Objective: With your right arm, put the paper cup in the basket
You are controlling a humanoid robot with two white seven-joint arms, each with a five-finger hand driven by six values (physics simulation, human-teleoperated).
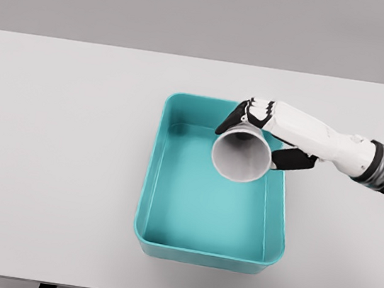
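A white paper cup [242, 155] hangs tilted over the far right part of the teal basket [149, 181], its open mouth turned toward me. My right hand [262, 129] is shut on the cup, fingers curled over its upper side and the thumb under it at the right. The right arm comes in from the right edge across the basket's rim. The cup's base is hidden behind the hand. The left arm is out of view.
The basket is a rectangular teal tub standing in the middle of a white table [48, 152]. A grey wall lies behind the table's far edge.
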